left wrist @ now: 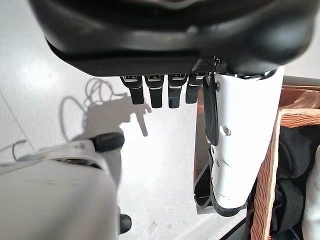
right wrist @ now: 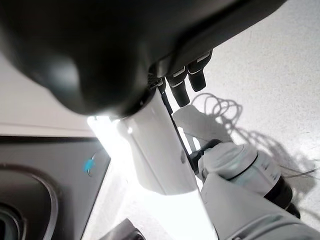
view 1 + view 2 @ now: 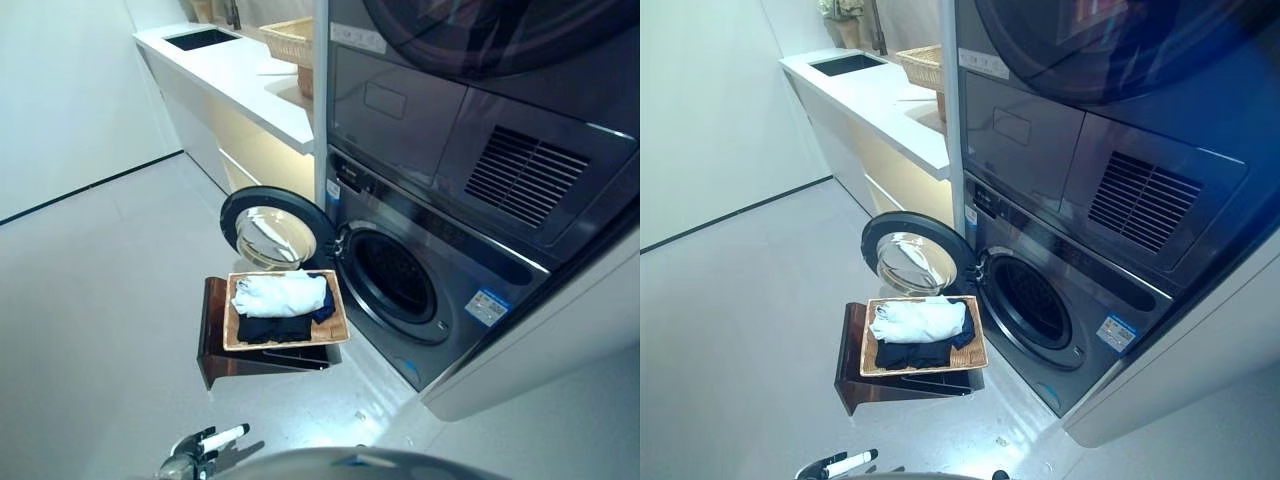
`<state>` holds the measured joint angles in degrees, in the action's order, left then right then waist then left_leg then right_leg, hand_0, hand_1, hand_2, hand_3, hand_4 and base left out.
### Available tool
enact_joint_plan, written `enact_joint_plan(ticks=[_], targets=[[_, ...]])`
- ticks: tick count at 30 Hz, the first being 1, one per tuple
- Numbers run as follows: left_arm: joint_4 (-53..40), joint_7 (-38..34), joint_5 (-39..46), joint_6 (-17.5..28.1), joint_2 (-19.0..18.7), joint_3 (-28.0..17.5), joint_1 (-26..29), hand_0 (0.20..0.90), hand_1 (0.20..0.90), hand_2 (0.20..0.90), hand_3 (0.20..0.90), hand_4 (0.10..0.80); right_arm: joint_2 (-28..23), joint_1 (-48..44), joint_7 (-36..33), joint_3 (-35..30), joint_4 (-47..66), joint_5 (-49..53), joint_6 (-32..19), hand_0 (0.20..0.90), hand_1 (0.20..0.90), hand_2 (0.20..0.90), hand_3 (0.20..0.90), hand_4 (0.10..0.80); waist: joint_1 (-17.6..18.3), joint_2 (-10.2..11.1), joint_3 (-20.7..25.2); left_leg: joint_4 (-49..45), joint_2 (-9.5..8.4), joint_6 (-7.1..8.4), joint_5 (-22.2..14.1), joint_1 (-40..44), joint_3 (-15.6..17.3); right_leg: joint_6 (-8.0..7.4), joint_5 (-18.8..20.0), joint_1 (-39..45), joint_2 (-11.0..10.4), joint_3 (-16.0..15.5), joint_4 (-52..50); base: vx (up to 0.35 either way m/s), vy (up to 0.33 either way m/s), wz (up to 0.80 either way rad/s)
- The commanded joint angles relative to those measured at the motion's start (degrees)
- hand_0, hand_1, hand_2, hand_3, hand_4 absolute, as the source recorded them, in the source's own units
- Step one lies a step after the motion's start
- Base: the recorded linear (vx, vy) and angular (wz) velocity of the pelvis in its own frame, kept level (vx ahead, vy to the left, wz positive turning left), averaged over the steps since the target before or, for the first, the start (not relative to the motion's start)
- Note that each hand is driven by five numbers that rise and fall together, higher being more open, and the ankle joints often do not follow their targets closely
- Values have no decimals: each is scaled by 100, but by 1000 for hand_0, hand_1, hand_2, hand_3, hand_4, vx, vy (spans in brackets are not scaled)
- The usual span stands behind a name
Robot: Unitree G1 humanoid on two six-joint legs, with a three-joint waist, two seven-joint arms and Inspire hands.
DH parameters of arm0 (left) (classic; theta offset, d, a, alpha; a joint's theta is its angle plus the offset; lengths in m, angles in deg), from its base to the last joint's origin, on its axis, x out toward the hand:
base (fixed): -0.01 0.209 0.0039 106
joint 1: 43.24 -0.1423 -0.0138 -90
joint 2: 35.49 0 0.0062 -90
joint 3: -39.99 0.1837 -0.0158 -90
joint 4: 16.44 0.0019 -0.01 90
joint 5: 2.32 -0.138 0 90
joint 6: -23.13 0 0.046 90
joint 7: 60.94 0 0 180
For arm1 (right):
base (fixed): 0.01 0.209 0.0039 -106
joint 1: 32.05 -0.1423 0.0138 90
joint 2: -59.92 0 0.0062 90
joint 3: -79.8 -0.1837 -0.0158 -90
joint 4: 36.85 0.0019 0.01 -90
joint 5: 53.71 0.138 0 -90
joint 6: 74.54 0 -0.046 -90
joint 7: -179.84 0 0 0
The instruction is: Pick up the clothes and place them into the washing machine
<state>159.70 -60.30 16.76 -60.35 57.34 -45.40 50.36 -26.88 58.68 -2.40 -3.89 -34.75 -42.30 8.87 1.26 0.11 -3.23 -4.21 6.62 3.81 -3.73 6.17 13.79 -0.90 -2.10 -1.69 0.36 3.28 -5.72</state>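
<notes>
**A:** Start at the fingers. What are they doing?

**B:** The left hand (image 1: 165, 92) has its fingers hanging straight and loose over the floor, thumb in its white cover, nothing held. The right hand (image 2: 187, 80) is likewise relaxed and empty, also over bare floor.

**A:** And the clothes?

**B:** In the wicker basket (image 3: 337, 330), on a dark wooden stand (image 3: 215, 345) just beside the washing machine (image 3: 470, 270). A white garment (image 3: 280, 293) lies on top of a dark garment (image 3: 272, 327). In its wrist view, the left hand is near the basket's rim.

**A:** The machine is ready?

**B:** Its round door (image 3: 272, 228) stands swung open behind the basket, and the drum opening (image 3: 393, 277) looks dark and clear.

**A:** So the step is the reach.

**B:** I'd judge so. Bring a hand down over the white garment, fingers spread, and close deep into the bundle rather than pinching an edge, so it lifts whole. Stay clear of the wicker rim and the open door.
</notes>
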Motion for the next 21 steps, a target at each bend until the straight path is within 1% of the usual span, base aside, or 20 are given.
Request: enact_joint_plan(ticks=[1, 2, 3, 4, 5, 6, 7, 8, 9, 10, 12, 13, 14, 15, 16, 19, 20, 21], targets=[[172, -36, 151, 65, 112, -61, 416, 900, 900, 900, 900, 800, -216, -304, -53, -123, -237, 188, -64, 900, 900, 900, 900, 800, 23, 269, -168, -1498, -181, -78, 320, -669, -400, 152, 155, 561, 208, 90, 460, -83, -195, -18], [186, -25, 170, 54, 111, -55, 416, 900, 900, 900, 900, 800, -237, -332, -60, -117, -214, 188, -66, 900, 900, 900, 900, 800, 1, 345, -227, -1893, -182, -102, 427, -988, -497, 189, 150, 547, 182, 81, 445, -85, -149, 18], [207, -20, 184, 42, 112, -62, 412, 900, 900, 900, 900, 800, -265, -359, -71, -111, -188, 179, -66, 900, 900, 900, 900, 800, -38, 390, -269, -2040, -313, -153, 399, -1250, -640, 197, 142, 519, 150, 82, 412, -9, -42, 17], [260, -6, 184, 25, 134, -133, 314, 900, 900, 900, 900, 800, -328, -392, -90, -104, -172, 167, -59, 900, 900, 900, 900, 800, -93, 405, -253, -1537, -594, -274, 159, -1611, -778, 131, 100, 529, 93, 136, 421, 0, 0, 0], [260, -6, 184, 24, 133, -134, 314, 900, 900, 900, 900, 800, -327, -392, -90, -104, -172, 167, -59, 900, 900, 900, 900, 800, -86, 411, -234, -1517, -601, -274, 178, -1625, -781, 131, 103, 508, 88, 131, 420, 74, 55, -13], [285, -15, 211, 22, 117, -166, 253, 900, 900, 900, 900, 800, -361, -400, -102, -125, -170, 167, -48, 900, 900, 900, 900, 800, -107, 378, -227, -1119, -567, -243, 351, -1682, -824, 108, 104, 541, 135, 180, 426, 84, 56, 0], [295, -42, 226, 25, 106, -174, 226, 900, 900, 900, 900, 800, -390, -402, -139, -139, -153, 181, -56, 900, 900, 900, 900, 800, -143, 349, -264, -566, -580, -186, 637, -1673, -931, 92, 98, 595, 187, 209, 426, 169, 121, 13], [300, -60, 243, 37, 105, -168, 196, 900, 900, 900, 900, 800, -408, -399, -169, -149, -137, 225, -69, 900, 900, 900, 900, 800, -178, 303, -259, -12, -587, -170, 865, -1799, -1052, 67, 3, 651, 246, 231, 438, 131, 96, 11], [300, -60, 243, 37, 105, -168, 196, 900, 900, 900, 900, 800, -408, -399, -169, -149, -137, 225, -69, 900, 900, 900, 900, 800, -178, 303, -261, -9, -587, -170, 867, -1796, -1052, 66, 2, 652, 245, 231, 439, 145, 115, 9], [304, -65, 275, 45, 105, -166, 168, 900, 900, 900, 900, 800, -411, -398, -192, -138, -150, 259, -65, 900, 900, 900, 900, 800, -182, 278, -245, 316, -583, -160, 947, -1874, -1051, 67, -109, 723, 279, 268, 433, 115, 96, 10], [284, -67, 291, 56, 99, -152, 138, 900, 900, 900, 900, 800, -385, -379, -207, -114, -153, 290, -47, 900, 900, 900, 900, 800, -217, 246, -213, 645, -511, -138, 1039, -1888, -873, 58, -305, 849, 328, 316, 363, 201, 172, 9], [270, -61, 280, 53, 99, -150, 124, 900, 900, 900, 900, 800, -361, -356, -201, -116, -157, 277, -44, 900, 900, 900, 900, 800, -232, 212, -172, 841, -433, -147, 1087, -1752, -755, 61, -414, 933, 340, 282, 320, 270, 225, -13], [266, -67, 250, 45, 98, -140, 139, 900, 900, 900, 900, 800, -338, -357, -203, -131, -159, 301, -48, 900, 900, 900, 900, 800, -214, 218, -111, 794, -453, -157, 1131, -1677, -664, 44, -488, 1040, 300, 226, 322, 298, 211, -41], [252, -88, 236, 58, 68, -137, 143, 900, 900, 900, 900, 800, -309, -342, -210, -122, -147, 304, -45, 900, 900, 900, 900, 800, -247, 261, -25, 741, -474, -167, 1149, -1663, -714, 37, -543, 1051, 242, 236, 281, 306, 220, -51], [220, -119, 268, 103, 32, -157, 149, 900, 900, 900, 900, 800, -240, -286, -209, -111, -155, 310, -30, 900, 900, 900, 900, 800, -229, 302, 39, 744, -494, -184, 1122, -1597, -676, 26, -605, 1096, 182, 259, 262, 272, 201, -52], [168, -123, 185, 111, -20, -183, 190, 900, 900, 900, 900, 800, -124, -205, -157, -37, -167, 216, -11, 900, 900, 900, 900, 800, -273, 374, 195, 859, -557, -248, 1050, -1378, -490, -61, -590, 1195, 47, 236, 334, 220, 188, -27], [173, -151, 146, 115, -43, -183, 210, 900, 900, 900, 900, 800, -56, -221, -155, 27, -134, 180, 0, 900, 900, 900, 900, 800, -274, 422, 289, 921, -586, -277, 984, -1313, -415, -125, -563, 1211, -10, 247, 429, 164, 146, -31], [173, -151, 146, 115, -43, -183, 209, 900, 900, 900, 900, 800, -55, -220, -155, 27, -133, 180, 0, 900, 900, 900, 900, 800, -275, 424, 292, 921, -587, -278, 983, -1313, -413, -126, -563, 1211, -12, 249, 432, 157, 135, -27]])
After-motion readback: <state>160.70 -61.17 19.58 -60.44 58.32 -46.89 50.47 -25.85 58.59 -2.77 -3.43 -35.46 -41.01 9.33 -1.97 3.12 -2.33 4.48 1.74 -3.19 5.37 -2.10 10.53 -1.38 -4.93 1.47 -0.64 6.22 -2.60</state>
